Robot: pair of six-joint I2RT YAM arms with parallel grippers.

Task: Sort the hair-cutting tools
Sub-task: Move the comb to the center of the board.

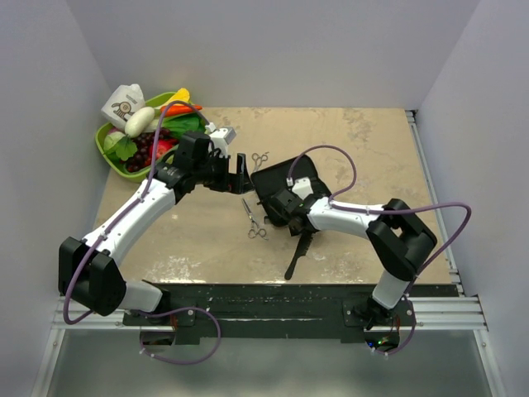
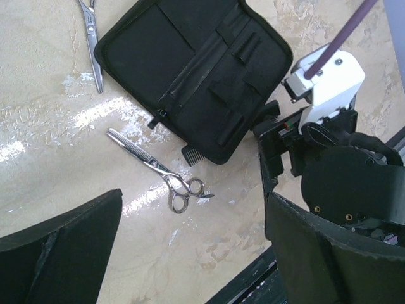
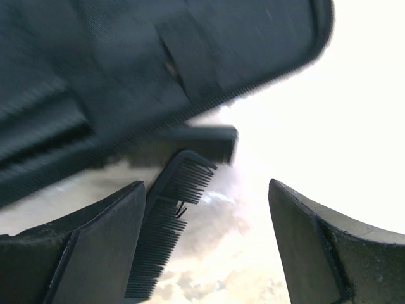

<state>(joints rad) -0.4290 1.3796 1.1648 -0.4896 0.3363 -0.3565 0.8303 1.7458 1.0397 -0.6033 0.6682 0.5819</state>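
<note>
One pair of silver scissors [image 1: 254, 220] lies on the table left of the open black case [image 1: 285, 178]; it also shows in the left wrist view [image 2: 158, 172]. A second pair [image 1: 260, 157] lies behind the case, at the top left of the left wrist view [image 2: 92, 33]. The black comb [image 1: 297, 253] lies in front of the case. My left gripper [image 1: 242, 178] is open and empty above the table [image 2: 196, 253]. My right gripper [image 1: 287, 215] is open at the case's near edge, and the comb [image 3: 166, 228] lies against its left finger [image 3: 82, 253], not gripped.
A green basket [image 1: 106, 147] of toy vegetables with a small carton [image 1: 124, 101] stands at the back left. Grey walls close in the table on three sides. A black rail [image 1: 289, 302] runs along the front edge. My right gripper's body [image 2: 329, 158] fills the right of the left wrist view.
</note>
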